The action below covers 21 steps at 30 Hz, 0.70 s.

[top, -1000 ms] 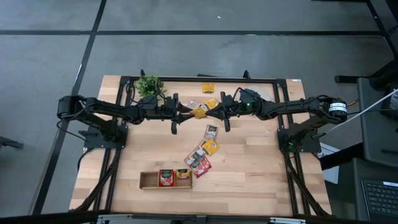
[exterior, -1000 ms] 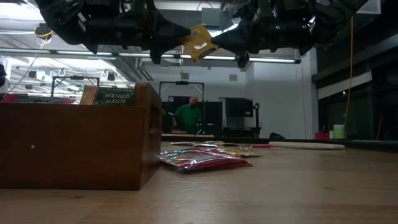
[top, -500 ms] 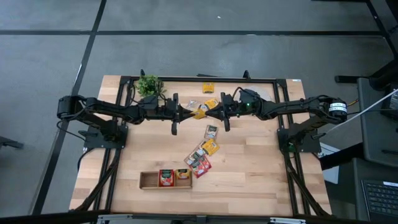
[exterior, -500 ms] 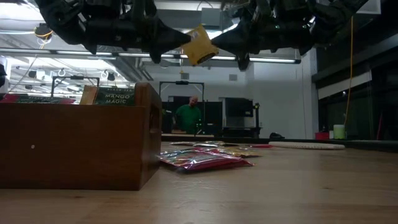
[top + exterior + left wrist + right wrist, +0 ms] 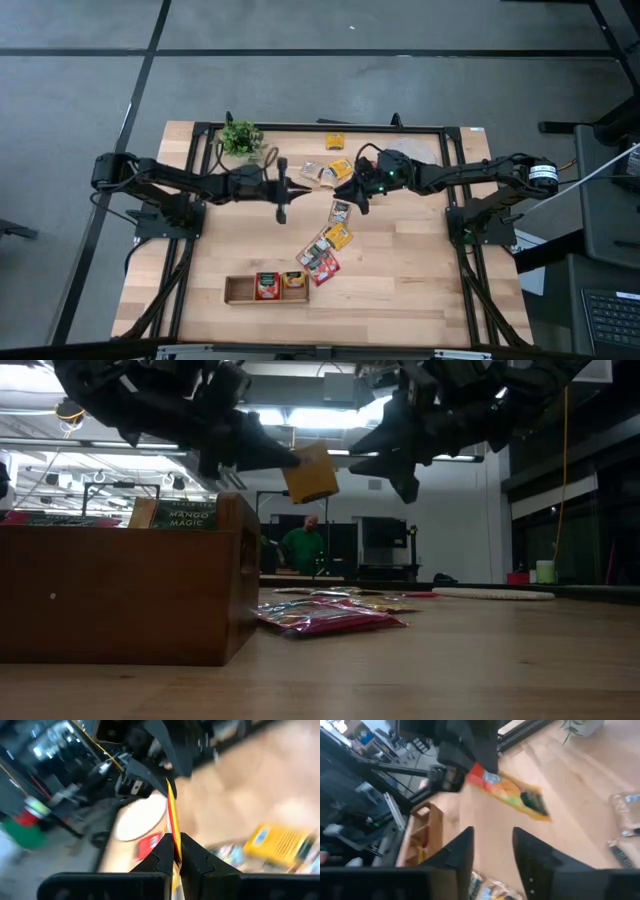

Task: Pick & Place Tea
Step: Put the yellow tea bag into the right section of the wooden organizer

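Handover: yellow sachet [image 5: 309, 472] now leaves right gripper [image 5: 357, 195], jaws parted, empty.
Left gripper [image 5: 262, 455]: clamped on sachet, turning and lowering it.

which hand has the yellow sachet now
The left hand: shut on the yellow sachet, edge pinched between its fingers. The right hand is open, apart from it.

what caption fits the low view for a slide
Left gripper holds a yellow sachet in the air after handover; open right gripper beside it.
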Each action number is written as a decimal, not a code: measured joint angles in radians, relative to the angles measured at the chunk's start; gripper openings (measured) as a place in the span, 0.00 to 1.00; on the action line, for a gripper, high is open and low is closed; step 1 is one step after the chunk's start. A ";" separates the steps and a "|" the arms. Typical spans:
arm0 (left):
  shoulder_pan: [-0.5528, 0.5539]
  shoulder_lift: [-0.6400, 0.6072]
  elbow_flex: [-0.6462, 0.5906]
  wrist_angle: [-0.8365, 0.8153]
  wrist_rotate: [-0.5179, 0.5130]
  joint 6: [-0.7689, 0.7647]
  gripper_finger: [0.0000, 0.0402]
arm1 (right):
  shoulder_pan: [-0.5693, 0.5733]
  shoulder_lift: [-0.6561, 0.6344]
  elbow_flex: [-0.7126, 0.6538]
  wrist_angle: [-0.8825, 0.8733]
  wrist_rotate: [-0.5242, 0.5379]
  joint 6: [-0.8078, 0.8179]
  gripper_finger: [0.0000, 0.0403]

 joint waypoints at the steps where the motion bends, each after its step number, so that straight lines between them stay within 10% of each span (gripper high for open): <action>1: -0.018 0.000 0.000 -0.002 -0.043 0.070 0.02 | 0.001 0.000 0.000 0.006 0.003 0.021 0.37; 10: -0.153 0.000 0.000 0.048 -0.374 0.605 0.02 | -0.002 0.000 0.000 0.132 0.007 0.226 0.51; 21: -0.195 0.000 0.000 0.166 -0.480 0.946 0.02 | -0.027 0.013 0.000 0.236 0.000 0.473 0.51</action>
